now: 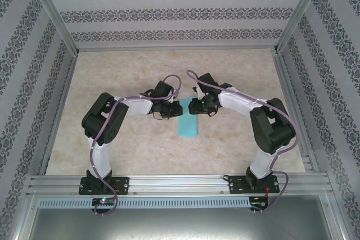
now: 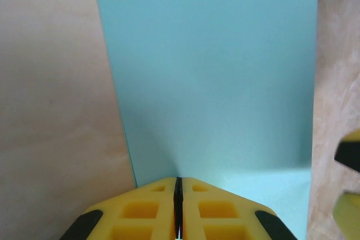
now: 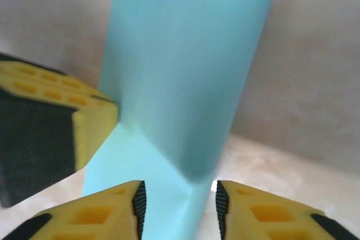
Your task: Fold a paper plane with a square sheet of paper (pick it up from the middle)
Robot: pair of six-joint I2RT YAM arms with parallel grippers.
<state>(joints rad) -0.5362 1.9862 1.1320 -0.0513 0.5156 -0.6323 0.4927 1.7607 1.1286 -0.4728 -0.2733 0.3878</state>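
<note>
Camera overhead: found the square sheet of paper (image 1: 188,125) as narrow strip on the desk (image 1: 236,77), between left pincer (image 1: 178,111) and right pincer (image 1: 192,107). Left wrist: found own fingers (image 2: 146,206) pressed together, pinching the sheet's edge. Right wrist: found own fingers (image 3: 101,214) spread, partly raised sheet between them.

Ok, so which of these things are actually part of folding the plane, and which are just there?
Part of the job: turquoise sheet of paper; left gripper, shut on its edge; right gripper, open around it.
Just there: table, patterned walls, metal frame.
</note>
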